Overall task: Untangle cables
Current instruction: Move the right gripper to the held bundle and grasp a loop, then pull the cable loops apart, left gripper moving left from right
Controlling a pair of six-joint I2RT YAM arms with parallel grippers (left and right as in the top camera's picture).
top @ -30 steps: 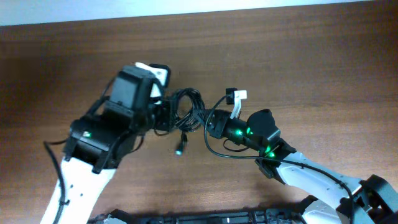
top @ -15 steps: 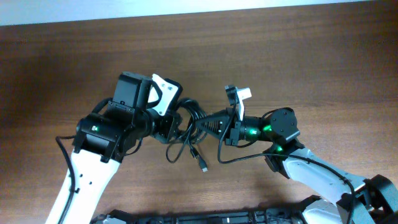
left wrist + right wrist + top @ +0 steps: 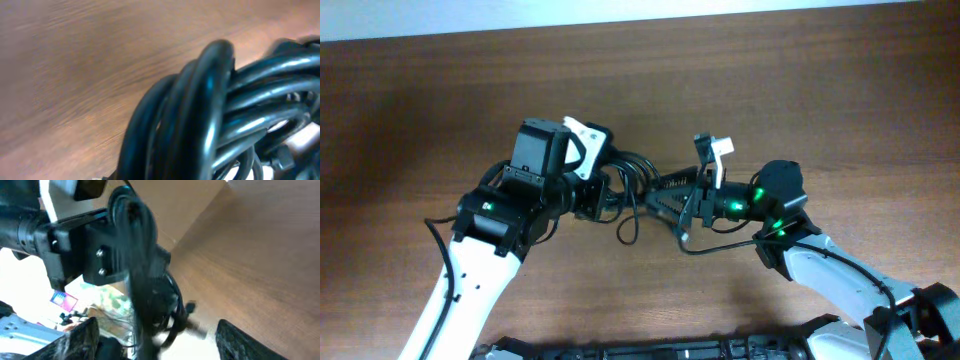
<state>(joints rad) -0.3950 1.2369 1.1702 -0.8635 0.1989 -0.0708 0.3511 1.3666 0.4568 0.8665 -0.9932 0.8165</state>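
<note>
The cables (image 3: 632,185) form one tight black bundle held above the wooden table between the two arms. My left gripper (image 3: 603,190) is shut on the bundle's left side. In the left wrist view the glossy cables (image 3: 210,115) fill the lower right of the frame and hide the fingers. One loose strand (image 3: 625,232) hangs down from the bundle. My right gripper (image 3: 667,200) stands open at the bundle's right side. In the right wrist view the blurred cables (image 3: 137,260) hang between its two widely spread fingers (image 3: 82,340), in front of the left gripper's black housing (image 3: 95,255).
The brown wooden table (image 3: 820,90) runs out on all sides, with its pale far edge along the top of the overhead view. The right arm's own thicker black wire (image 3: 712,250) loops under its wrist. A dark strip (image 3: 650,350) lies along the near edge.
The right gripper has opened and let go of the cables. The left gripper has closed on the bundle. The dangling plug end that hung low has swung right, to beside the right gripper's fingers.
</note>
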